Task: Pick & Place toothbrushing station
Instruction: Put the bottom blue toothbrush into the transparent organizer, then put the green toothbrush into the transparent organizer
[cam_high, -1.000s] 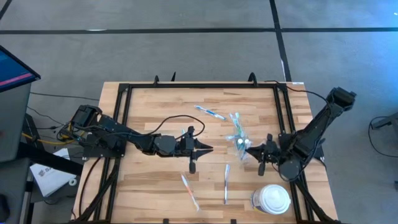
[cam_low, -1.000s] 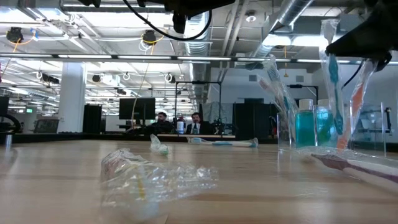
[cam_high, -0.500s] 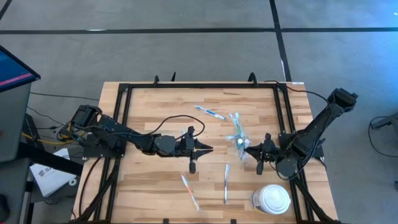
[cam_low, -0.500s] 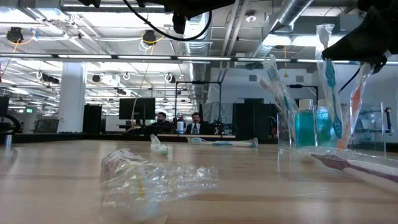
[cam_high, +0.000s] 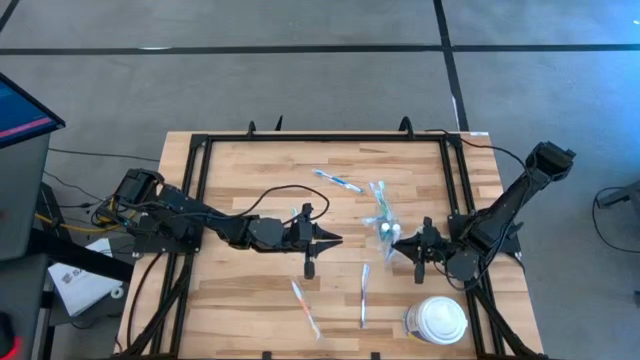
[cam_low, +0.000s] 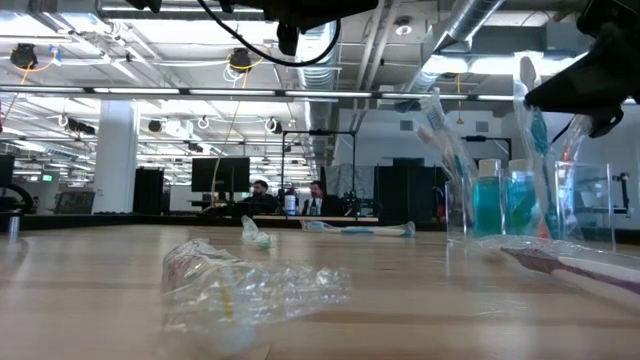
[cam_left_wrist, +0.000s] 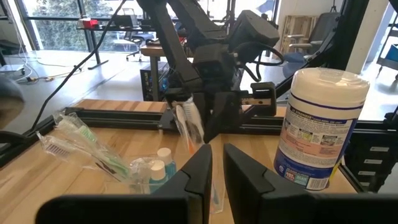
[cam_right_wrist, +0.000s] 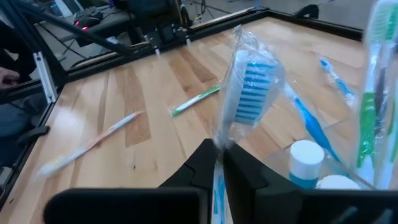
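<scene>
My left arm reaches in from the left side of the desk and lies long and low over the middle. Its pincer (cam_high: 328, 239) points to the right, and its two dark fingers (cam_left_wrist: 200, 169) sit close together with just a thin gap and nothing between them. My right arm comes in from the far right corner, bends down at the elbow and points back to the left. Its pincer (cam_high: 398, 243) faces my left one, well apart from it. Its fingers (cam_right_wrist: 209, 157) are pinched on a wrapped toothbrush (cam_right_wrist: 247, 88), which stands up between them.
</scene>
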